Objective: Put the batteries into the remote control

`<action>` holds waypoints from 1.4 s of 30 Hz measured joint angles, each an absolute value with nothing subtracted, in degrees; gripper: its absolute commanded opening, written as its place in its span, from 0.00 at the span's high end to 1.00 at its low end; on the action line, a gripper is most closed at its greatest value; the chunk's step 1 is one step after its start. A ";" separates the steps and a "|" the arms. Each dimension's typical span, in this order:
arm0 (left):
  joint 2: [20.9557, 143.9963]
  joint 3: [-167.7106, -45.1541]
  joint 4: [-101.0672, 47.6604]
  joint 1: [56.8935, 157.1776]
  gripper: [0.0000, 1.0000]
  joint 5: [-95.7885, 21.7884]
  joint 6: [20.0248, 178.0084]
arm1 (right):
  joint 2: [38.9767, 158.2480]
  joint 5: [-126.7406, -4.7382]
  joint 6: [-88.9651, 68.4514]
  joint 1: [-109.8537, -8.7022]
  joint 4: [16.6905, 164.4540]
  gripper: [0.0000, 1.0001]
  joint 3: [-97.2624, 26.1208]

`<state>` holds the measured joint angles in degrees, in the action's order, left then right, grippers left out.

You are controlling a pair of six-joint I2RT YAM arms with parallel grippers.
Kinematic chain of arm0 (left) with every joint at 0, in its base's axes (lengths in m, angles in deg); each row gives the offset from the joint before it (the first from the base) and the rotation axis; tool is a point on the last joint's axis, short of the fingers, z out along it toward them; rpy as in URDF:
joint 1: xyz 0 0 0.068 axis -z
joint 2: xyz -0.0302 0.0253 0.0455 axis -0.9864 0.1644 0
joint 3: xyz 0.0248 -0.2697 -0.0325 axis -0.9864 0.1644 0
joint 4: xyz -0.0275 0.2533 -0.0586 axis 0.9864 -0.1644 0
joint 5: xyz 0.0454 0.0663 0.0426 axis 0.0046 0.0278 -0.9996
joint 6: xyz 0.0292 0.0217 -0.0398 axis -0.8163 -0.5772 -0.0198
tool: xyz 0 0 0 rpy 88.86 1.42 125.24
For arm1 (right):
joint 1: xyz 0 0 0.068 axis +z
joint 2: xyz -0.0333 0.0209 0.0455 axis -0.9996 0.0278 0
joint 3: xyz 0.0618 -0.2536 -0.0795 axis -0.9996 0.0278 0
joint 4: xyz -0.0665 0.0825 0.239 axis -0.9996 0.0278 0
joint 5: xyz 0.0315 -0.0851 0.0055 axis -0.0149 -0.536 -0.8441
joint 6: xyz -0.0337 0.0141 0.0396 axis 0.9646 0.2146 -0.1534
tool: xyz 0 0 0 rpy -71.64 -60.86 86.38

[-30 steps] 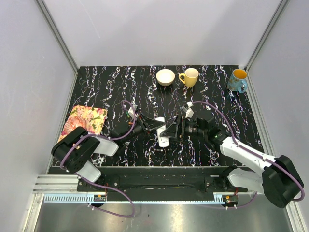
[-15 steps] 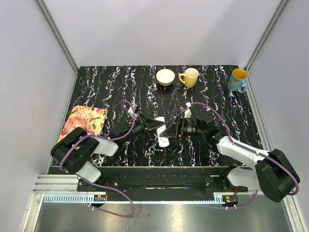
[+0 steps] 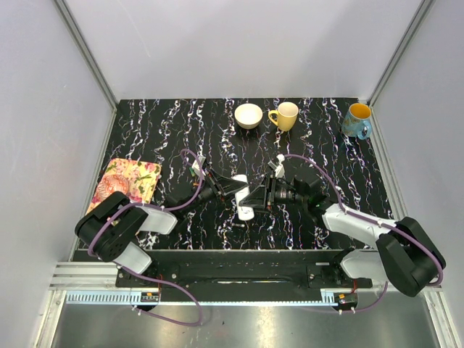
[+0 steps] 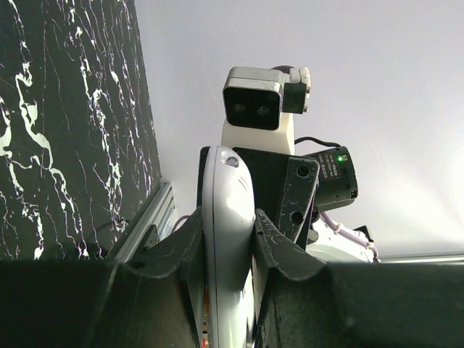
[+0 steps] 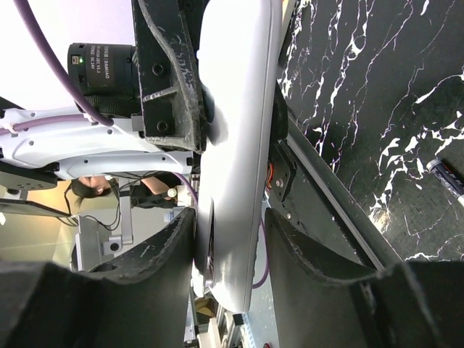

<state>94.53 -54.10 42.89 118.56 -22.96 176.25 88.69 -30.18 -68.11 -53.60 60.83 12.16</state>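
Note:
The white remote control (image 3: 245,200) is held off the table at the middle front, between the two grippers. My left gripper (image 3: 233,190) is shut on it; in the left wrist view both fingers press its sides (image 4: 226,239). My right gripper (image 3: 259,196) comes from the right, and its fingers close round the remote's other end (image 5: 235,181). A slender dark battery (image 5: 448,176) lies on the table at the right edge of the right wrist view. A small slender thing (image 3: 238,227), perhaps a battery, lies in front of the remote.
A cream bowl (image 3: 249,115), a yellow mug (image 3: 286,115) and a blue mug (image 3: 357,120) stand along the back edge. A flowered cloth (image 3: 127,181) lies at the left. The black marbled table (image 3: 181,138) ends at grey walls.
My right arm has edged left toward the remote, its elbow farther back. The left gripper and the remote have hardly moved.

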 measured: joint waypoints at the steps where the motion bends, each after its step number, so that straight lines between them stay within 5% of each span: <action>1: 94.53 -54.10 42.87 118.56 1.00 -22.96 176.23 | 88.88 -30.14 -68.32 -53.60 60.44 0.53 12.16; 17: 94.14 -54.10 42.79 119.34 1.00 -23.31 175.86 | 91.27 -28.61 -70.42 -53.60 56.42 0.64 12.27; 21: 94.12 -54.10 42.79 119.34 1.00 -23.42 175.79 | 91.46 -28.45 -70.86 -53.62 55.80 0.79 12.36; 23: 93.98 -54.10 42.83 119.34 1.00 -23.44 175.73 | 91.53 -28.21 -71.03 -53.69 55.63 1.00 12.36; 26: 93.74 -54.03 42.81 119.34 1.00 -23.46 175.33 | 91.53 -28.04 -70.88 -53.69 55.63 1.00 12.36; 34: 93.63 -54.05 43.18 119.69 0.48 -23.17 174.18 | 86.94 -28.98 -62.25 -53.69 72.98 1.00 7.33; 35: 93.50 -54.05 43.33 119.52 0.20 -23.17 174.26 | 85.54 -29.94 -59.71 -53.73 77.97 1.00 5.37; 37: 93.42 -54.16 43.64 119.02 0.05 -23.15 173.89 | 83.46 -31.36 -55.93 -53.82 85.07 1.00 2.41; 42: 93.28 -54.49 43.83 116.35 0.01 -23.37 174.70 | 79.86 -35.58 -47.04 -53.86 100.48 1.00 -4.97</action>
<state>93.28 -54.49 43.83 116.35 -23.37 174.70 79.86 -35.58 -47.04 -53.86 100.48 -4.97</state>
